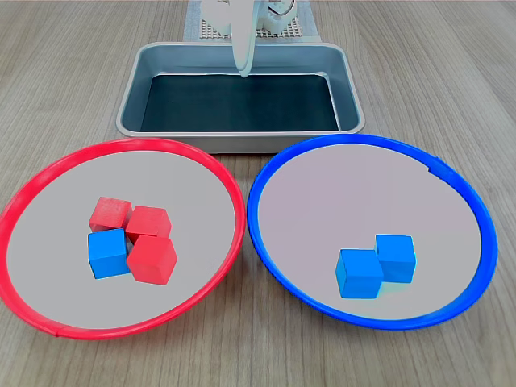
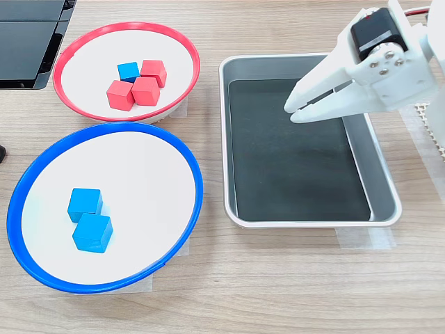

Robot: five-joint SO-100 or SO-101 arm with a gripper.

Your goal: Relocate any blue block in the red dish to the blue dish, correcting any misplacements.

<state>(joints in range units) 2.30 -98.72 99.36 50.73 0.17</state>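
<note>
Now | gripper (image 2: 292, 111) closed, empty, over tray (image 2: 375, 209) | blue block (image 2: 128, 70) tight against red ones in red dish (image 2: 69, 52)

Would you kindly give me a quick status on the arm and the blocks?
Gripper above metal tray, jaws nearly closed, empty. Blue block in red dish, tight against three red blocks. Blue dish holds two.

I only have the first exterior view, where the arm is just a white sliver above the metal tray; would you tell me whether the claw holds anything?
Observer: No. In the second exterior view the claw is empty, its tips together.
Operator: Where does it hang?
Observer: Over the metal tray, toward the second exterior view's top.
Operator: Anything beyond the red dish?
Observer: A flat black object lies beside the red dish, at the second exterior view's upper left.
</note>
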